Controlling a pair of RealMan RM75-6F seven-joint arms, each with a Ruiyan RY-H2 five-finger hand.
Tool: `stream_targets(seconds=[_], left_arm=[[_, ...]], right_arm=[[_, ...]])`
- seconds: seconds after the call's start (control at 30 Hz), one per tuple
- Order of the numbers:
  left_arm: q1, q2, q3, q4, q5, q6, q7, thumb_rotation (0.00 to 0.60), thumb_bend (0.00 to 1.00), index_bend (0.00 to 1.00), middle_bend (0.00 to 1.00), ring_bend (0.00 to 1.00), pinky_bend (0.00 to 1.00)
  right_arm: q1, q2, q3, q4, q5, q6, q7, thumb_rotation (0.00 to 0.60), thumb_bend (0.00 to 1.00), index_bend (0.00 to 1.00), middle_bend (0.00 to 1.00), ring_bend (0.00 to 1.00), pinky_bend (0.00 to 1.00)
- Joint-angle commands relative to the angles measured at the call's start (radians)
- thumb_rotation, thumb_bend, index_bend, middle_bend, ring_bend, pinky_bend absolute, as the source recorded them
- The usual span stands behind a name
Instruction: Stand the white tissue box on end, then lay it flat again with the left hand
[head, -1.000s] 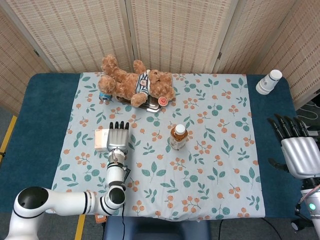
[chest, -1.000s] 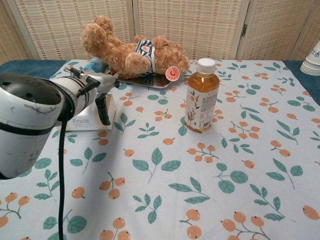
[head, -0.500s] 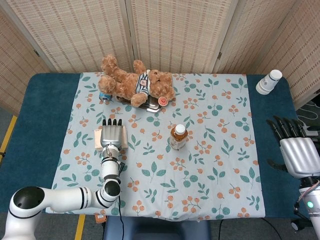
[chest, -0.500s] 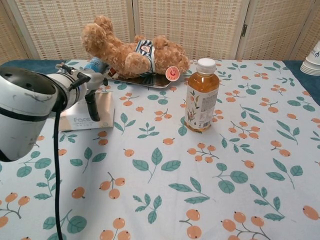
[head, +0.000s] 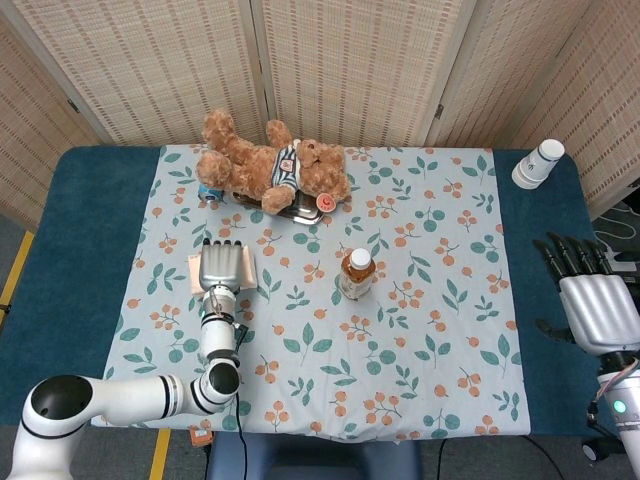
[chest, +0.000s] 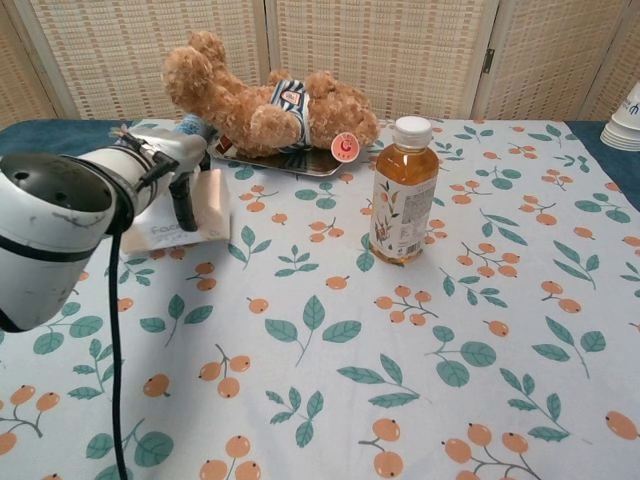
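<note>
The white tissue box sits at the left of the floral cloth, tilted, with its printed face tipped downward and a peach top face showing. My left hand lies over it, fingers pointing away from me, and hides most of it in the head view; only a strip of the box shows. In the chest view the left hand grips the box, thumb pressed against its face. My right hand hangs open off the table's right edge.
A teddy bear lies on a metal tray behind the box, with a blue can beside it. A tea bottle stands mid-table. Stacked paper cups stand at the far right corner.
My left hand has shifted left over the box. The box has gone from lying flat to tilted, its printed face now tipped downward. The right hand has barely moved.
</note>
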Motion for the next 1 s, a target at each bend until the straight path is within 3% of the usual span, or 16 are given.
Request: stream_targets(seconds=[0.03,0.23,0.43,0.77,1.0], left_arm=[[0.016,0.017,-0.003,-0.037,0.073,0.031,-0.062,0.600,0.30,0.51,0.69,0.35,0.22],[0.098,0.103,-0.058,-0.224,0.227,0.068,-0.292,0.600,0.30,0.51,0.73,0.38,0.24],[0.259,0.147,-0.063,-0.360,0.435,0.060,-0.703,0.600,0.30,0.51,0.73,0.38,0.23],[0.419,0.083,0.088,-0.216,0.794,0.062,-1.195,0.600,0.30,0.52,0.73,0.40,0.24],[0.470,0.088,0.142,-0.142,0.911,0.013,-1.397,0.600,0.30,0.51,0.72,0.39,0.23]], right_arm=[[0.001,0.001,0.000,0.000,0.003,-0.002,0.000,0.600,0.12,0.07,0.00,0.00,0.00],[0.005,-0.002,-0.002,0.002,0.009,-0.007,-0.004,0.600,0.12,0.07,0.00,0.00,0.00],[0.012,-0.012,-0.008,0.004,0.016,-0.021,-0.017,0.600,0.12,0.07,0.00,0.00,0.00],[0.020,-0.026,-0.018,0.005,0.020,-0.031,-0.041,0.600,0.12,0.07,0.00,0.00,0.00],[0.023,-0.035,-0.025,0.001,0.021,-0.031,-0.062,0.600,0.12,0.07,0.00,0.00,0.00]])
